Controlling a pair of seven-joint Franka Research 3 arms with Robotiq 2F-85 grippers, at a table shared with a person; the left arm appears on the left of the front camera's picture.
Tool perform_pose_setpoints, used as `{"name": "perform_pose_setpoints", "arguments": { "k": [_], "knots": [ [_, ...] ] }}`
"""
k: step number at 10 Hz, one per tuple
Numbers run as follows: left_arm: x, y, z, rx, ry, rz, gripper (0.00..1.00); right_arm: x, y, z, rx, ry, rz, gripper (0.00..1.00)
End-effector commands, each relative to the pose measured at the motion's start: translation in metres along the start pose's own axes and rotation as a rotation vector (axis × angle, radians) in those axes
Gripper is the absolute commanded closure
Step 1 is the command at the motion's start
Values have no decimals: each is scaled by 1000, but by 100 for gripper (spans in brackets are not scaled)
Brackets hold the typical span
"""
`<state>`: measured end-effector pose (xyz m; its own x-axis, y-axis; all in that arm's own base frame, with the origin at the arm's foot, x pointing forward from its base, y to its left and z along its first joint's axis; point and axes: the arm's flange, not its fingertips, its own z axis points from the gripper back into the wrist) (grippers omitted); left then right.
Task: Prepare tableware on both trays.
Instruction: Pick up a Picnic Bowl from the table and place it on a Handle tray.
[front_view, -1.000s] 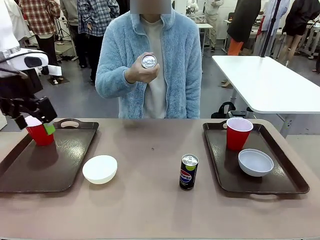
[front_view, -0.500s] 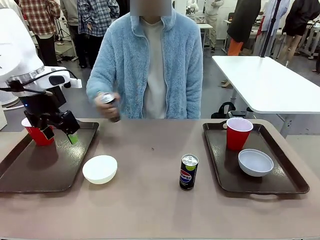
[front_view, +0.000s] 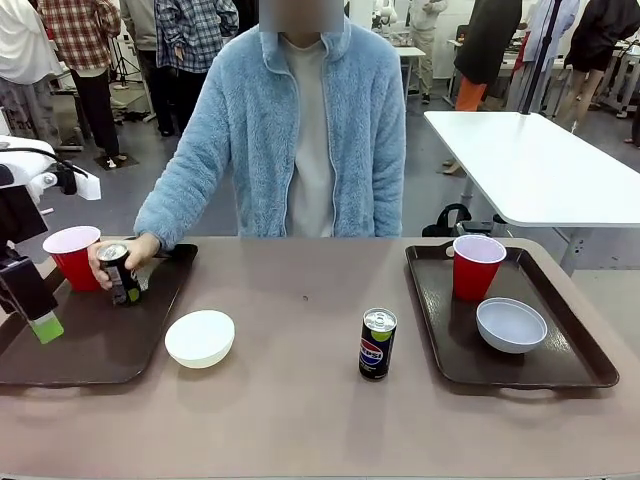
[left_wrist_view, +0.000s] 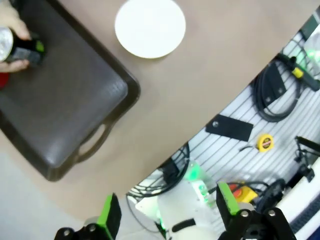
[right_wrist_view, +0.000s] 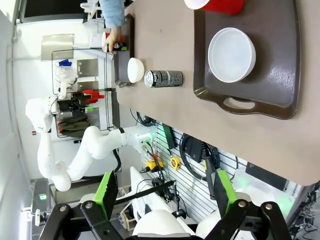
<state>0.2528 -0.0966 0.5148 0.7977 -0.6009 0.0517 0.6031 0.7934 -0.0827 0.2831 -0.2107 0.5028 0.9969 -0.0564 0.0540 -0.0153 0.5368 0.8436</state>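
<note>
The small dark drink can (front_view: 377, 344) standing on the bare tabletop (front_view: 300, 420) carries a Pepsi logo. Print on the second dark can (front_view: 120, 275) is unreadable.

Count: two dark brown plastic trays, two red plastic cups, two bowls, two cans.

- Left tray (front_view: 100, 340): red cup (front_view: 75, 258) and the second dark can, gripped by the person's hand (front_view: 140, 250).
- Right tray (front_view: 580, 360): second red cup (front_view: 476, 266) and grey-blue bowl (front_view: 511, 325).
- White bowl (front_view: 200, 338): on the tabletop, just beside the left tray.

Half a second earlier that can was in mid-air and the left gripper (left_wrist_view: 168, 210) was over the tray; it has since withdrawn. It and the right gripper (right_wrist_view: 162, 192) are both spread and empty.
</note>
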Motion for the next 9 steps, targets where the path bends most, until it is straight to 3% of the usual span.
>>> {"name": "perform_pose_setpoints", "arguments": {
  "k": [1,5,9],
  "knots": [
    [8,13,-6,8,-6,19,0,-1,1,-3,26,-18,12,0],
    [30,23,-12,15,-33,80,0,-1,1,-3,26,-18,12,0],
    [120,19,-61,94,18,202,0,-1,1,-3,26,-18,12,0]
  ]
}}
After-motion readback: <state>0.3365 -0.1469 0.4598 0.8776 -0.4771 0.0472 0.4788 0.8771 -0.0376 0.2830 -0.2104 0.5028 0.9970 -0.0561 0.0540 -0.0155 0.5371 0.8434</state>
